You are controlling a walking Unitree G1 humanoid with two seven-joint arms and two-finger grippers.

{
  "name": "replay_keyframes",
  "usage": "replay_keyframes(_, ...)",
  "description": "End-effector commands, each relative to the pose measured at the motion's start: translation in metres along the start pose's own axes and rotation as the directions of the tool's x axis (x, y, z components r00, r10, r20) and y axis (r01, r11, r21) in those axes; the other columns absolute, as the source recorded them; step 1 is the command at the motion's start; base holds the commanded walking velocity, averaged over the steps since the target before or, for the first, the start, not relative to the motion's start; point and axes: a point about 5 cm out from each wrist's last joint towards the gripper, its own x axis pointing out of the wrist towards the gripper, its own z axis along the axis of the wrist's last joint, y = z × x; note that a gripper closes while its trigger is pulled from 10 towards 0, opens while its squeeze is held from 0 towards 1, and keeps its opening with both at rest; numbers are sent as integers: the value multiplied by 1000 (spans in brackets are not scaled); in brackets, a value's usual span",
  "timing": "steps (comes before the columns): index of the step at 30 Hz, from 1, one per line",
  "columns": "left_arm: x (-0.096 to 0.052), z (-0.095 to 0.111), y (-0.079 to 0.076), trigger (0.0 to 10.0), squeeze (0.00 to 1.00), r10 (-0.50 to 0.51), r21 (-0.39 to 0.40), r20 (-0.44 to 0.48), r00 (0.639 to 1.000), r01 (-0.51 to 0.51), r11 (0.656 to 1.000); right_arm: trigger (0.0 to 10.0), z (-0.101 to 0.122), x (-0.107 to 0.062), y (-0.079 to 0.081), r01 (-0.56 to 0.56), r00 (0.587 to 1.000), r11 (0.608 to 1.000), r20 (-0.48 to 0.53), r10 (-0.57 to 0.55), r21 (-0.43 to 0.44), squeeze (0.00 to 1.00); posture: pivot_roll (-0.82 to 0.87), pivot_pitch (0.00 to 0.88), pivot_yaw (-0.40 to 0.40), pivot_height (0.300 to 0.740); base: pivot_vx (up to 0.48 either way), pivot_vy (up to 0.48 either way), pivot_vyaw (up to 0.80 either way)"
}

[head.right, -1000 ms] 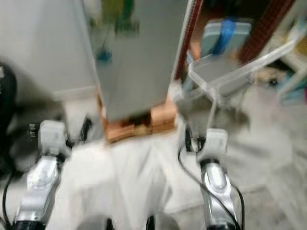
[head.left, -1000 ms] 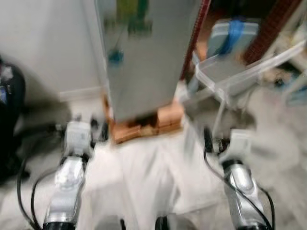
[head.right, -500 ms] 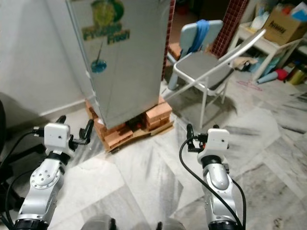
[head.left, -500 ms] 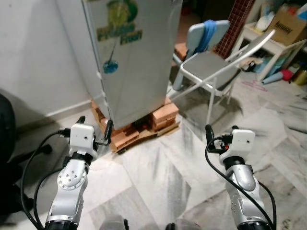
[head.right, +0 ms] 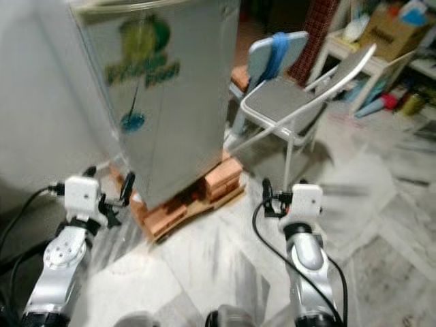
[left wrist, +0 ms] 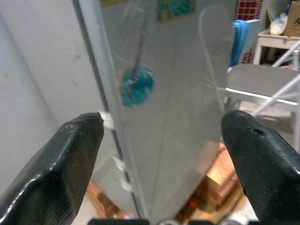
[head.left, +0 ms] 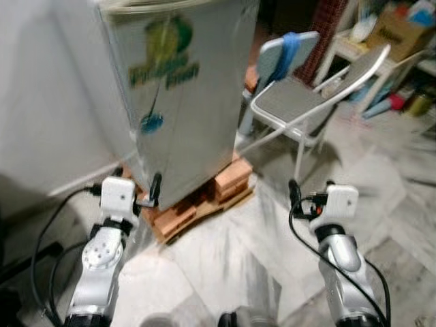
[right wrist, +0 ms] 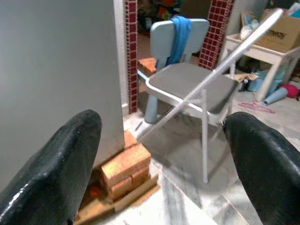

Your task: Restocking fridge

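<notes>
Head views show the closed fridge [head.left: 180, 95] on bricks [head.left: 231, 178] at twelve o'clock, left gripper [left wrist: 159, 140] and right gripper [right wrist: 164, 154] both spread empty; its door looks heavy, stiff, best pulled at the edge.

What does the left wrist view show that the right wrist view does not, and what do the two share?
The left wrist view alone shows the fridge door's front with its round blue sticker and the door's edge seam against the grey wall.

The right wrist view alone shows the whole folding chair seat.

Both show the grey fridge, the bricks stacked under it, the folding chair with the blue cloth on its back, and that gripper's own open black fingers.
</notes>
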Motion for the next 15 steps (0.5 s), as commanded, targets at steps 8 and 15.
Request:
replay_keyframes(8, -5, -3, 10, 10000, 0, 40, -3, -29, 999, -40, 999, 10000, 1, 2, 4, -9, 1000, 1000, 4, 9, 5, 0, 49, 59, -47, 740, 281, 303, 0)
replay_keyframes(15, -7, -4, 12, 10000, 0, 54, -14, -34, 998, -55, 998, 10000, 0, 2, 4, -11, 1000, 1000, 2, 11, 5, 0, 52, 60, -48, 740, 0, 479, 0)
